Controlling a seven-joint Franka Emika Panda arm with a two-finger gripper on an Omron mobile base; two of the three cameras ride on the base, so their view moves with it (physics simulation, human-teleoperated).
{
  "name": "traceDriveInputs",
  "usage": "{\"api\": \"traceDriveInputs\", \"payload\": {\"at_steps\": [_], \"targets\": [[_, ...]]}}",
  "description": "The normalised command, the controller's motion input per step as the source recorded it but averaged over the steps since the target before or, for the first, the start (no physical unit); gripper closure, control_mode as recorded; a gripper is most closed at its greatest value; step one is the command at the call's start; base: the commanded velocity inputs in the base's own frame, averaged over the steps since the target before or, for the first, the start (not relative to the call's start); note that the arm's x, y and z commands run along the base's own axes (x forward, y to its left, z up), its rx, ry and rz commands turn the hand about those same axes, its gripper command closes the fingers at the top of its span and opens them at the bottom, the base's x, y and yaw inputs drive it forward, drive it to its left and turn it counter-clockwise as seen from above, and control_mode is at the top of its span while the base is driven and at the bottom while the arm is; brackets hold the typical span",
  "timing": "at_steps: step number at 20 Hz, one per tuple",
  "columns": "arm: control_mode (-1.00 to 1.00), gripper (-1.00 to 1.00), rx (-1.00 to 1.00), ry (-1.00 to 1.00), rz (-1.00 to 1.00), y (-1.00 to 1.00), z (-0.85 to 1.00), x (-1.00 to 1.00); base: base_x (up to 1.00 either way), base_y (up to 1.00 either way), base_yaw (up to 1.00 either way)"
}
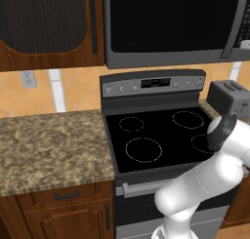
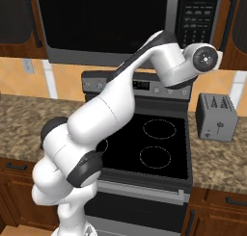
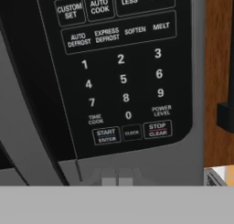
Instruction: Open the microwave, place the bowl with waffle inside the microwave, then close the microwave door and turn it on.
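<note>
A glossy white robot arm [image 2: 101, 119] built of rounded, tube-like segments. Dark grey to black bands ring its joints, and a round dark cap [image 2: 204, 58] with a small pale centre closes one joint end.

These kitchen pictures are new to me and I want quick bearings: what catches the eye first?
The white arm dominates, reaching up across the black glass-top stove toward the microwave mounted above it. In the hand view the microwave's button panel looms close, START/ENTER and STOP/CLEAR along its bottom row, with the gripper shut just below it. The microwave door looks closed, and a small grey toaster sits on the granite counter right of the stove.
</note>
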Motion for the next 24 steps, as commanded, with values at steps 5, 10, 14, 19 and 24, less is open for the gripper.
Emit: {"api": "traceDriveInputs", "payload": {"at_steps": [5, 10, 14, 19, 24], "targets": [[-1.0, 1.0, 0.0, -0.01, 0.0, 0.07, 0.0, 0.11, 0.0, 0.0, 0.0], [-1.0, 1.0, 0.0, -0.01, 0.0, 0.0, 0.0, 0.18, 0.0, 0.0, 0.0], [-1.0, 1.0, 0.0, 0.0, 0.0, 0.0, 0.0, 0.18, 0.0, 0.0, 0.0], [-1.0, 1.0, 0.0, 0.0, 0.01, 0.0, 0.01, 0.15, 0.0, 0.0, 0.0], [-1.0, 1.0, 0.0, 0.0, 0.0, 0.0, 0.02, 0.06, 0.0, 0.0, 0.0]]}}
